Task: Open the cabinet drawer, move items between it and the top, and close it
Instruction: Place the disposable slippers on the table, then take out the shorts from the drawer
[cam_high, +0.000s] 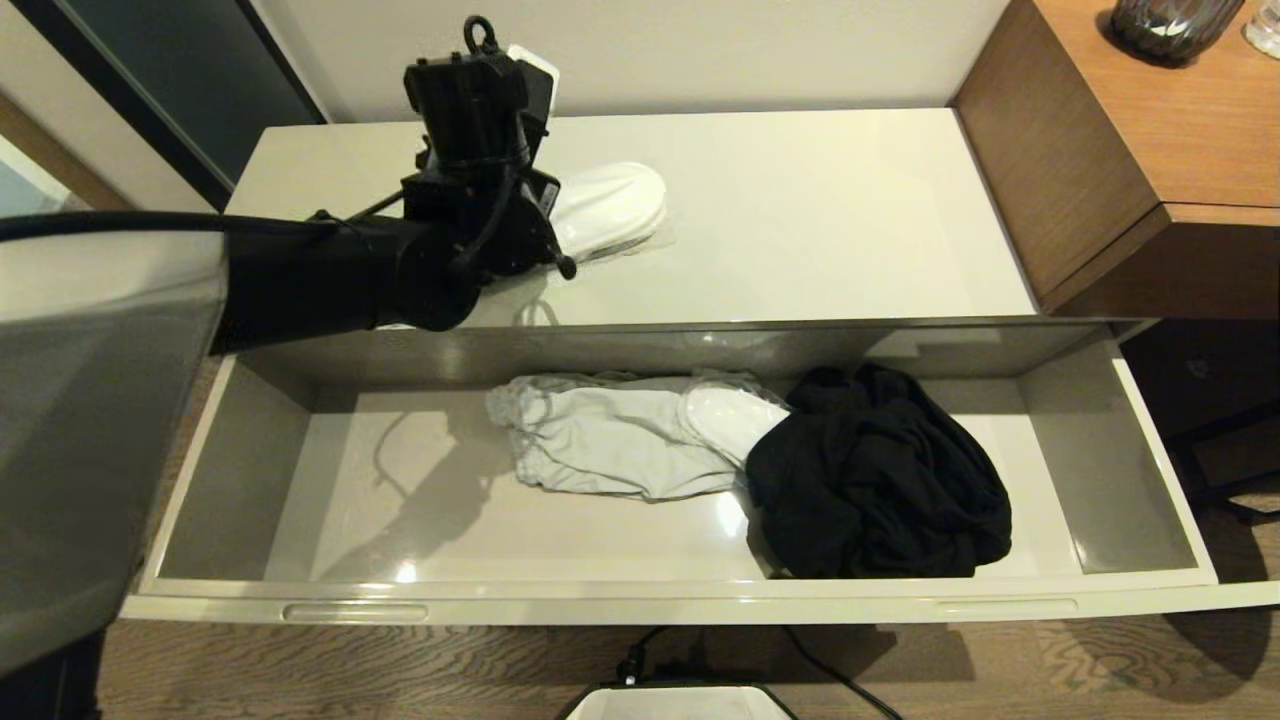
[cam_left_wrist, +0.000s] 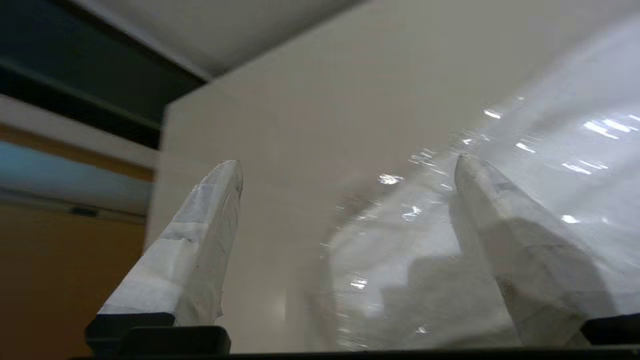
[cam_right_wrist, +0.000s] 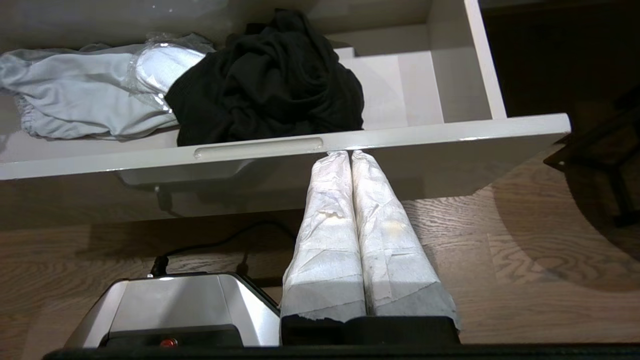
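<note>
On the top (cam_high: 800, 220), wrapped slippers (cam_high: 610, 205) lie just beside the left pincer (cam_left_wrist: 350, 165), spread wide, empty.

Slippers up top, clothes down in the drawer
On the top (cam_high: 800, 220) lie slippers (cam_high: 610, 205); in the drawer (cam_high: 640, 600), trousers (cam_high: 600, 445) left of shirt (cam_high: 880, 480)

No text, label, brand, number or sign is legible anywhere, neither on the wrapped slippers (cam_high: 612, 208) lying on the top (cam_high: 800, 230) nor on the garments within the cabinet drawer (cam_high: 1150, 480) below it.
</note>
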